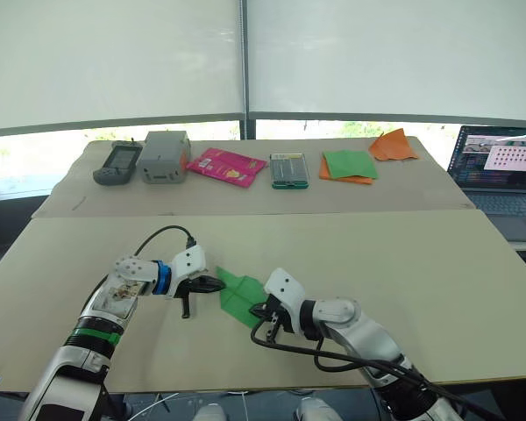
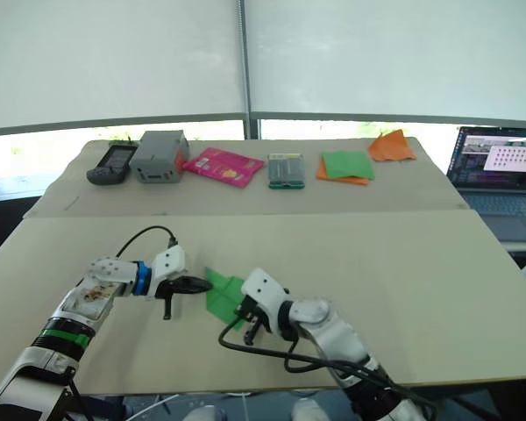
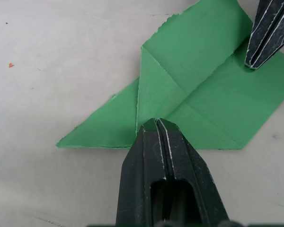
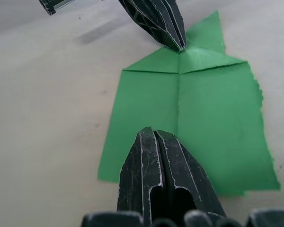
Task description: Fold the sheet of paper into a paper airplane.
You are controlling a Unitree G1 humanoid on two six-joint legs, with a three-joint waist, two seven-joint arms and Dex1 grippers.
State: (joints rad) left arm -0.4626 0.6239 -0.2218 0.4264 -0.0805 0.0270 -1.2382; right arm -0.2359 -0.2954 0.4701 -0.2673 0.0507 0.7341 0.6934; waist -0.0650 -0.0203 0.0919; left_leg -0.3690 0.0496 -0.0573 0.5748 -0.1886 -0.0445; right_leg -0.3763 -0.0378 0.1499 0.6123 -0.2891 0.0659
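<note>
On the near beige table [image 1: 403, 263], both grippers, left [image 3: 157, 124] and right [image 4: 153, 132], fingers pressed together, pin the creased bright green paper sheet [image 4: 217, 123]; probably one slip skews the fold.

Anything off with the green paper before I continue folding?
Yes. The sheet of paper has ragged, torn-looking edges, plainest along the side in the right wrist view. Its corner flaps also look uneven. Both the left gripper and right gripper are shut, tips pressing on it.

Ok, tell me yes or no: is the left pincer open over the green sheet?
No. In the left wrist view the left pincer has its fingers closed together, tip pressed on the sheet of paper.
</note>
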